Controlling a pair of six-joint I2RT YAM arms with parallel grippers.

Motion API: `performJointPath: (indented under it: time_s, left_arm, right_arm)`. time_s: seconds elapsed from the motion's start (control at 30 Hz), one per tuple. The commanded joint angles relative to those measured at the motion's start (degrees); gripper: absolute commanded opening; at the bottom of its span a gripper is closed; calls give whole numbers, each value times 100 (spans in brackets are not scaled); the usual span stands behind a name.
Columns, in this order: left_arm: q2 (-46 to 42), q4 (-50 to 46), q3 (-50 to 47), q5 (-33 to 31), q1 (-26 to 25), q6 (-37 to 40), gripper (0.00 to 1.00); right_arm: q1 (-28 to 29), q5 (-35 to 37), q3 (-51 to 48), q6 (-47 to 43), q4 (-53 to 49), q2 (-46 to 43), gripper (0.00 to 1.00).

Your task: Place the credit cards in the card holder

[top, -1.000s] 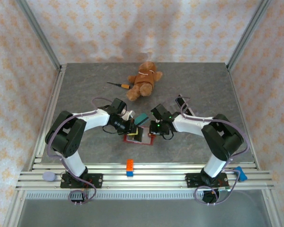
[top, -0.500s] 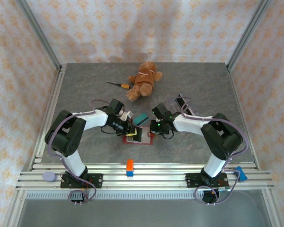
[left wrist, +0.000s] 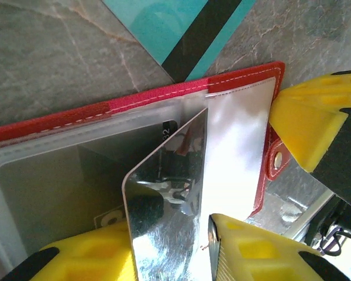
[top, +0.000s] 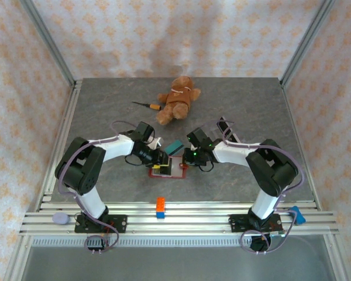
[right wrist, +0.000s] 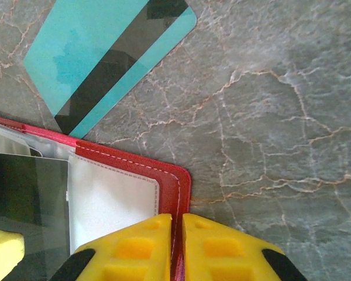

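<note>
1 card holder (top: 168, 173) lies open on the table (top: 251, 111), near its front centre, with a red border around clear sleeves. Reaching inward, the left gripper (left wrist: 169, 252) clamps a reflective card (left wrist: 169, 175) tilted over a sleeve; the right gripper (right wrist: 176, 234) pinches the holder's red edge. Just beyond lies 1 teal card (right wrist: 99, 52).

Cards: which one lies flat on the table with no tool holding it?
The teal card with the black stripe, beside the red card holder. The shiny card is tilted in the left tool.
</note>
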Motion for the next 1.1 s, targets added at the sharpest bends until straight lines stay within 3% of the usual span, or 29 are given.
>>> performJointPath:
  time_s: [0.0,0.33,0.73,1.07]
  left_arm:
    - [-101,-373,84,-634,-39,162,35]
    - [-305,-590,254,-1283,-329,190,36]
    - [-113,-526,366,-1339,-572,76,32]
    - [-291,-987,549,-1734,-567,188,45]
  right_arm:
    - [55,-45,35,-113,-62,86,13]
    - [55,-102,97,-170,-144,103,11]
    - [55,-149,52,-161,-121,82,9]
    - [55,-112,63,-189,-190,33,10]
